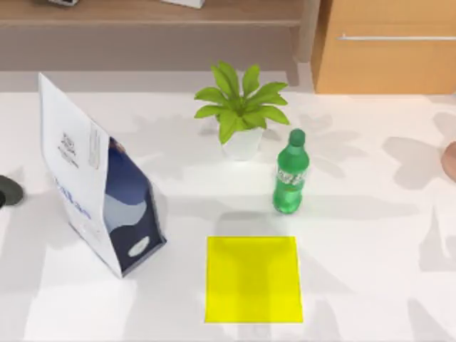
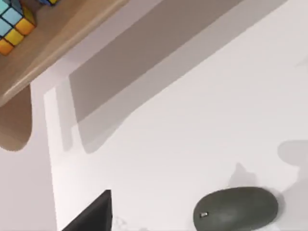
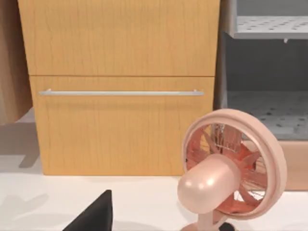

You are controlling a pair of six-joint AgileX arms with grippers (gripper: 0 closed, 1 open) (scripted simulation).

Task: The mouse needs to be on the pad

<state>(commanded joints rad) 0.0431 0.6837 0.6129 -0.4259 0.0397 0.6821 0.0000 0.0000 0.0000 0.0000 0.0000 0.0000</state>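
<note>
At the worktop's (image 1: 370,235) far left edge we see the mouse (image 1: 10,191), well apart from the yellow pad (image 1: 253,279) beyond the paper bag (image 1: 92,192). We judge it light, rigid and slick, best pinched across its 2 long flanks. We cannot tell either end effector's state.

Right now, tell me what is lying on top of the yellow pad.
Nothing lies on the pad; its yellow surface is bare. The mouse rests on the white table, at the top view's far left edge. The pad hides whatever lies beneath it.
</note>
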